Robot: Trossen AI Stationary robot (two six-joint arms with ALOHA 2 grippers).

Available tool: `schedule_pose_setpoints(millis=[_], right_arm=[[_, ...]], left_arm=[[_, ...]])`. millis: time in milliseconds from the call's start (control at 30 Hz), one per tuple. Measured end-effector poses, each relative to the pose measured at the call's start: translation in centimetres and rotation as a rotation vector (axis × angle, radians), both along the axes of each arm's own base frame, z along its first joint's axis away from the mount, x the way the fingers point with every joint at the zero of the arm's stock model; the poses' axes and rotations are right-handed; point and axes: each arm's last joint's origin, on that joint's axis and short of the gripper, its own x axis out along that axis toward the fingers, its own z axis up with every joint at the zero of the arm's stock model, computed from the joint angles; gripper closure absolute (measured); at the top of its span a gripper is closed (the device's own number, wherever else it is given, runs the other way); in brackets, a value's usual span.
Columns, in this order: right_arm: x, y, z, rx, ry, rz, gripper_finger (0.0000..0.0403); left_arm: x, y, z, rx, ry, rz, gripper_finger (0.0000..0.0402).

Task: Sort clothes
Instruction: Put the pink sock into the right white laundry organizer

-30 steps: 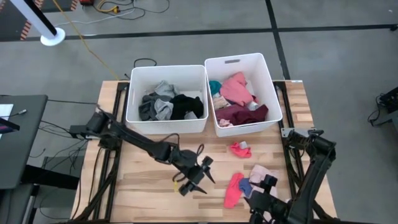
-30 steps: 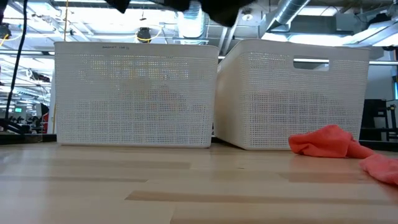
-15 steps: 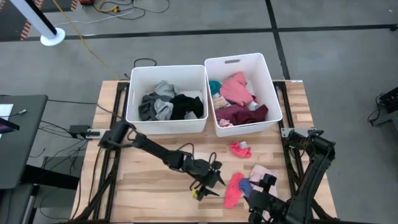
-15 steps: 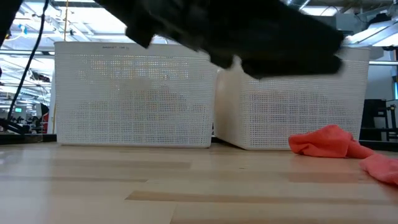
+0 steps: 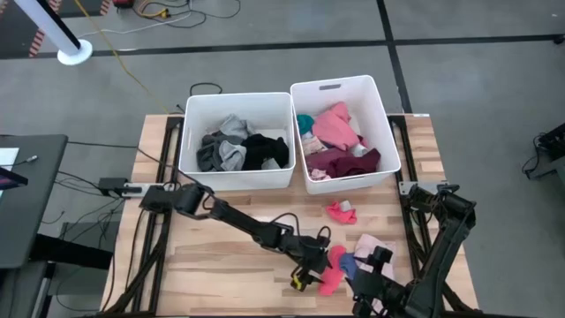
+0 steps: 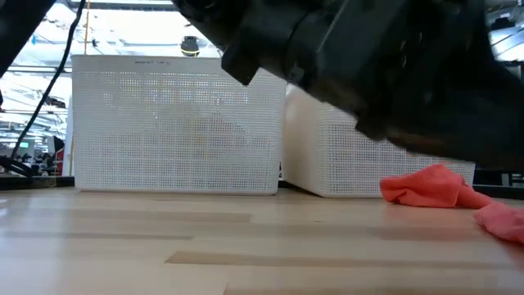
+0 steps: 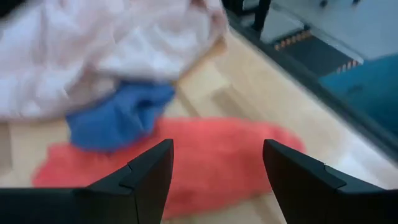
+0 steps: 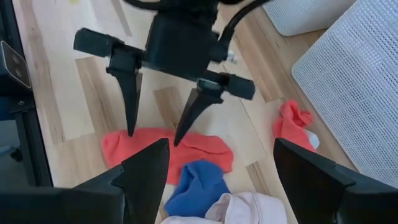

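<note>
- High view: our left gripper (image 5: pixel 311 272) hung right at the red garment (image 5: pixel 332 269), which lay well in front of the right bin (image 5: pixel 340 132), and the right gripper (image 5: pixel 371 283) waited next to it.
- Left wrist view: our fingers (image 7: pixel 144 176) were spread wide and empty over the red cloth; the blue garment (image 7: pixel 118 114) touching it could've gotten pinched too.
- Right wrist view: our right fingers (image 8: pixel 142 168) were apart, holding nothing.
</note>
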Motion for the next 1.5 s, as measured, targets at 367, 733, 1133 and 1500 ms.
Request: schedule_pose_setpoints(millis=[367, 733, 1133, 1500], right_arm=[[-0.1, -0.1, 0.0, -0.016, 0.006, 0.001, 0.0101], [-0.1, -0.2, 0.1, -0.023, 0.009, 0.001, 0.0101], [0.5, -0.6, 0.1, -0.023, 0.01, -0.02, 0.0101], [0.5, -0.6, 0.1, -0.024, 0.01, -0.019, 0.0101]], left_arm=[[0.2, 0.4, -0.9, 0.023, 0.044, 0.026, 0.0159], [-0.2, 0.2, -1.3, 0.095, 0.055, -0.003, 0.0226], [-0.4, 0.0, -1.6, 0.144, 0.065, -0.04, 0.0383], [-1.3, 0.4, -0.4, 0.258, 0.119, -0.048, 0.0401]])
